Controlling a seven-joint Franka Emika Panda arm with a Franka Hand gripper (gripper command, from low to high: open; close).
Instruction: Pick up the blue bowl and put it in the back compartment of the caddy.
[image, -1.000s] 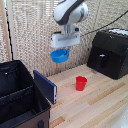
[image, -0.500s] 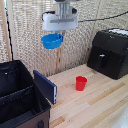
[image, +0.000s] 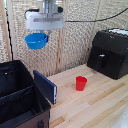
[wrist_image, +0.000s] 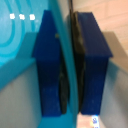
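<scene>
High above the caddy, the blue bowl (image: 36, 41) hangs in the air with my gripper (image: 44, 34) shut on its rim. In the wrist view, two dark blue fingers (wrist_image: 50, 65) clamp the bowl's thin wall (wrist_image: 20, 50) between them, gripper (wrist_image: 71, 65). The black caddy (image: 10, 117) stands on the table at the exterior view's left, a flat dark blue object upright by its right side. A crosswise divider splits it, and the back compartment (image: 12, 77) lies below the bowl and a little to the left.
A red cup (image: 81, 83) stands on the wooden table to the right of the caddy. A black box-shaped appliance (image: 110, 52) sits at the back right. A woven screen wall closes the back.
My gripper has carried the blue bowl toward the exterior view's left, from above the table's middle to above the caddy, staying high.
</scene>
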